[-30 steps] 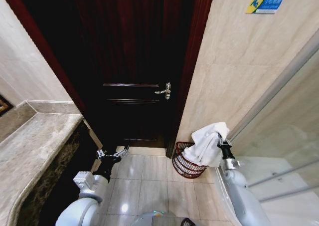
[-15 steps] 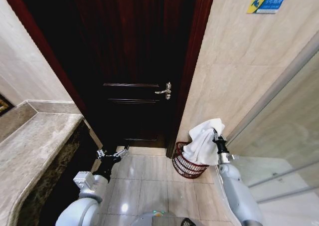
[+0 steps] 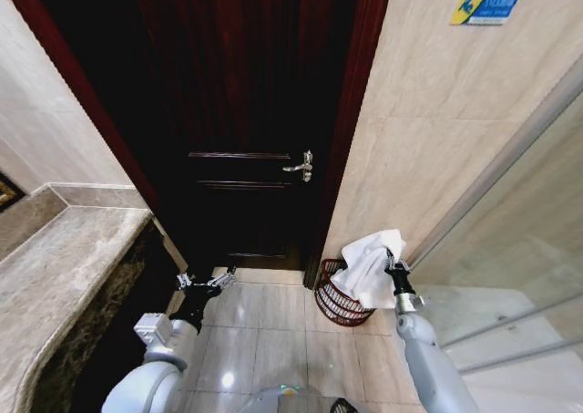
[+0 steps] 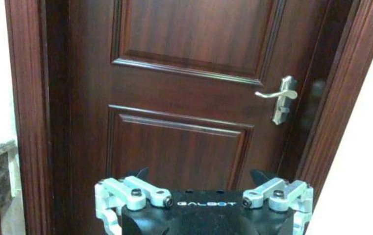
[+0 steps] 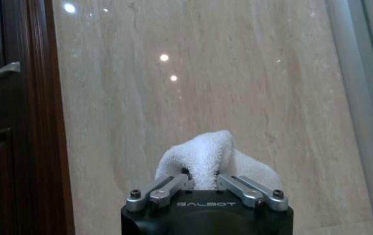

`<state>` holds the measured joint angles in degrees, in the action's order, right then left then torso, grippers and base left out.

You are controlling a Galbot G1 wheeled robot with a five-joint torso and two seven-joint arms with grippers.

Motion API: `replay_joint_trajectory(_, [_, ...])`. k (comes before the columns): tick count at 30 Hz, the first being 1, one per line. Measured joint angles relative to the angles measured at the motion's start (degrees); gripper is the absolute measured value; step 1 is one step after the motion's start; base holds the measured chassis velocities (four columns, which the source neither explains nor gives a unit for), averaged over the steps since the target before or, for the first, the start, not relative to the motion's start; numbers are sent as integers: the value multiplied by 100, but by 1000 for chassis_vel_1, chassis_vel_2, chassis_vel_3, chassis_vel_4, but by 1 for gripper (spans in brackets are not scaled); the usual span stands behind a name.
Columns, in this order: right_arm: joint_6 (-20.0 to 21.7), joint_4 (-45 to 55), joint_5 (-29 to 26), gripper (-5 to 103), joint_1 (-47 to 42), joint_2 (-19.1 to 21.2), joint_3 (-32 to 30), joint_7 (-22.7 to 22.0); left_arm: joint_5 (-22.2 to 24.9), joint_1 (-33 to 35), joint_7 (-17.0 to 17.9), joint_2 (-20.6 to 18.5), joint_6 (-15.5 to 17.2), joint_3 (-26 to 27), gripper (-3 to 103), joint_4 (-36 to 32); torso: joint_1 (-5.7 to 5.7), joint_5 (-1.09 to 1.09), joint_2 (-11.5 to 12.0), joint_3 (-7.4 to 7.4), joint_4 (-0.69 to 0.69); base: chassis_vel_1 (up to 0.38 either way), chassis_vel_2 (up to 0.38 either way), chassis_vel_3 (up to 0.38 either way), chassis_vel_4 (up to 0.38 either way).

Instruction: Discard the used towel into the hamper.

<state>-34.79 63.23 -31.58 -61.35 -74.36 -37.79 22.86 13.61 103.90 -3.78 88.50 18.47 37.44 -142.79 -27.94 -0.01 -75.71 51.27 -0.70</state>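
The white towel (image 3: 369, 265) hangs bunched and folded from my right gripper (image 3: 393, 263), pinched tight between my fingers — a soft hump of terry pokes up above them in my right wrist view. It droops over the hamper (image 3: 339, 296), a small reddish-brown openwork basket standing upright on the tiled floor, in the corner where the beige wall meets the dark door frame.

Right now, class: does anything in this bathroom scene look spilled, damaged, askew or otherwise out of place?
Nothing stands out. The right gripper holds the white towel above the upright hamper, the left gripper hangs open near the closed door.
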Motion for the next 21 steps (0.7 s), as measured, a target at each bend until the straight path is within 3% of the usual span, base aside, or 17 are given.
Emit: replay_joint_trajectory(21, [-176, 168, 10, 6, -352, -18, -111, -9, 0, -1, 0, 0, 0, 0, 100, 0, -2, 0, 1, 0, 0, -23, 18, 17, -24])
